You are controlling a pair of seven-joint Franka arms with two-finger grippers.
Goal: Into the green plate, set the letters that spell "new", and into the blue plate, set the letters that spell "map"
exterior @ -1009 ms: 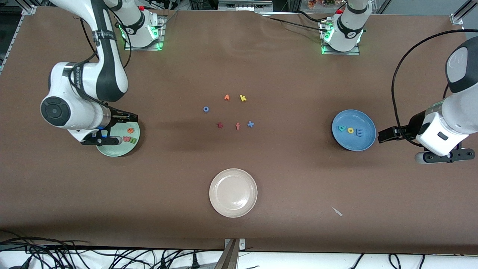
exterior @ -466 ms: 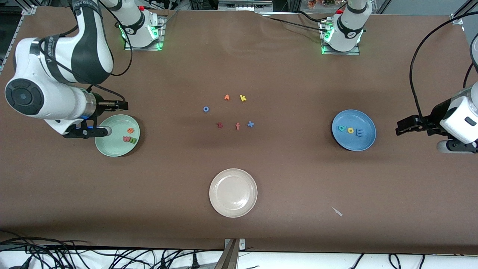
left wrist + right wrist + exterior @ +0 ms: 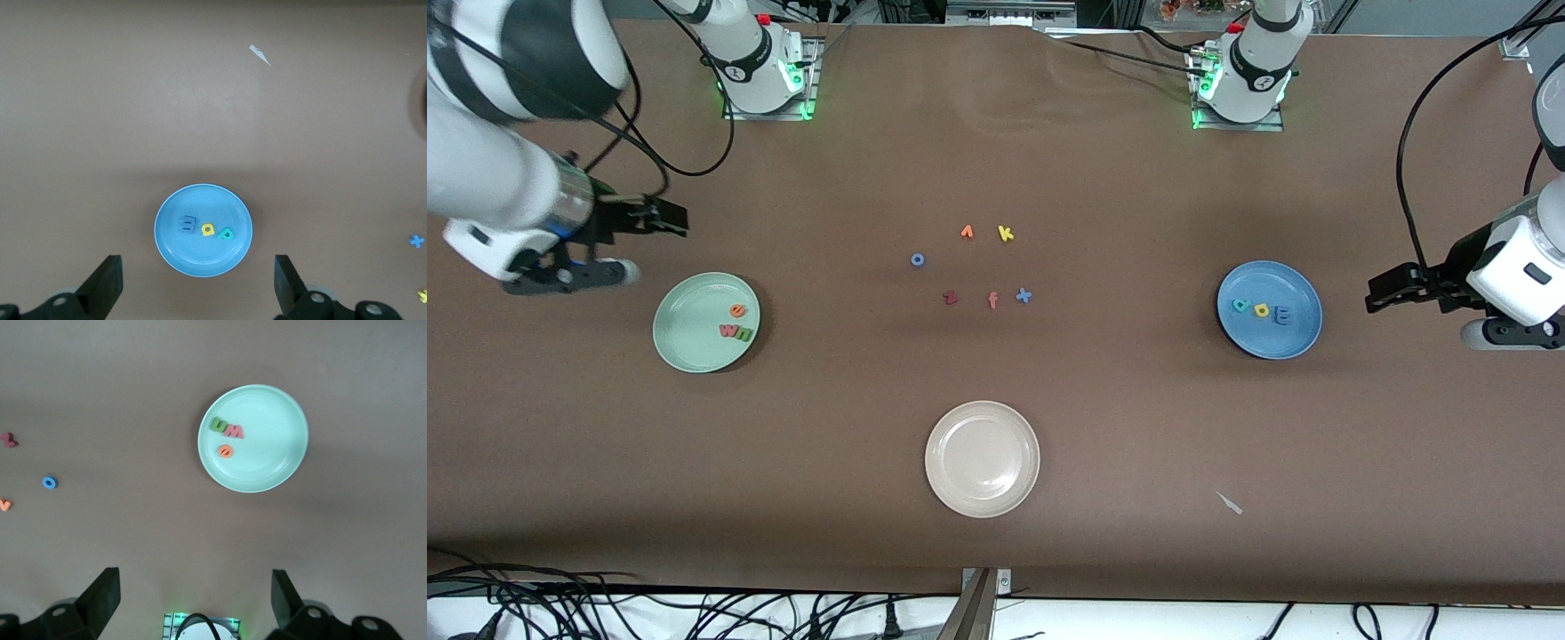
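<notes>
green plate (image 3: 685, 342): n, w, e inside (flat) | blue plate (image 3: 1294, 342): m, a, p inside

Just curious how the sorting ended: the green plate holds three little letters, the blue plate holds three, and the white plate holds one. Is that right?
Not quite: the white plate holds nothing, as the front view shows. The green plate and the blue plate do each hold three letters.

Cream plate (image 3: 982, 459), six stray letters (image 3: 978, 265), paper scrap (image 3: 1230, 503).
</notes>
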